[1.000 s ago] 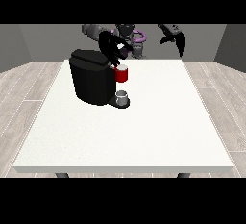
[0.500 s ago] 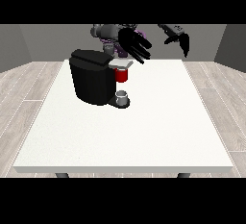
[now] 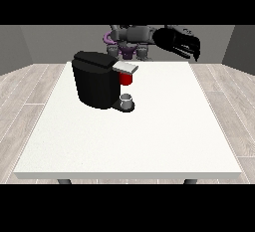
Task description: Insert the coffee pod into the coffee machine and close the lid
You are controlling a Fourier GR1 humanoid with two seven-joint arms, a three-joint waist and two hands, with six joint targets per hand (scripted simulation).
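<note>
The black coffee machine (image 3: 98,82) stands on the white table (image 3: 149,136), left of the middle. Its grey lid (image 3: 124,67) lies level at the front, over a red thing at the machine (image 3: 126,79). A small grey thing (image 3: 127,101) sits on the machine's base below the red thing. Both black hands hang close together in the air over the table's far right edge, away from the machine. The inner hand (image 3: 169,41) shows straight fingers pointing right and down and holds nothing. The outer hand (image 3: 194,48) partly merges with it.
The robot's torso (image 3: 130,39) stands behind the table's far edge. Bare white tabletop stretches in front of and to the right of the machine. Wooden floor surrounds the table.
The hand that was at the machine's top has pulled away to the view's right, up beside the other hand. The grey lid now shows uncovered and level.
</note>
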